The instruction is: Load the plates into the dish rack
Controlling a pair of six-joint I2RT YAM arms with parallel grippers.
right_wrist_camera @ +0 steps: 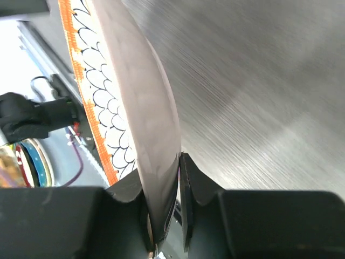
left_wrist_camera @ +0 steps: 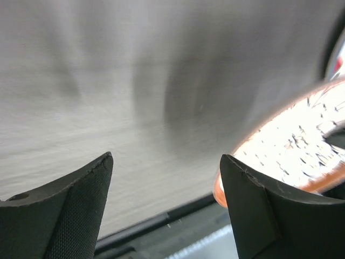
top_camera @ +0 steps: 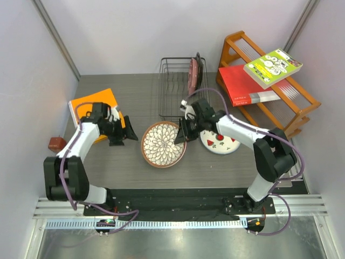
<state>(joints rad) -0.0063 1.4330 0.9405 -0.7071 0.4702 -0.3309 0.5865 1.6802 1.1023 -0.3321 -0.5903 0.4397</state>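
The brown-rimmed petal plate [top_camera: 163, 144] is held up above the table's middle. My right gripper [top_camera: 181, 136] is shut on its right rim; the right wrist view shows the rim [right_wrist_camera: 145, 124] pinched between the fingers. The white plate with red fruit motifs [top_camera: 220, 142] lies to the right, partly under the right arm. The black wire dish rack [top_camera: 175, 89] stands behind, with the pink plate [top_camera: 192, 73] and a dark-rimmed plate [top_camera: 199, 69] upright in it. My left gripper [top_camera: 129, 136] is open and empty, left of the petal plate, whose edge shows in the left wrist view [left_wrist_camera: 291, 148].
An orange wooden shelf rack [top_camera: 291, 91] at the back right holds a red book [top_camera: 245, 86] and a green book [top_camera: 272, 67]. An orange pad [top_camera: 94, 102] lies at the left under the left arm. A small brown object [top_camera: 56, 143] sits at the left edge.
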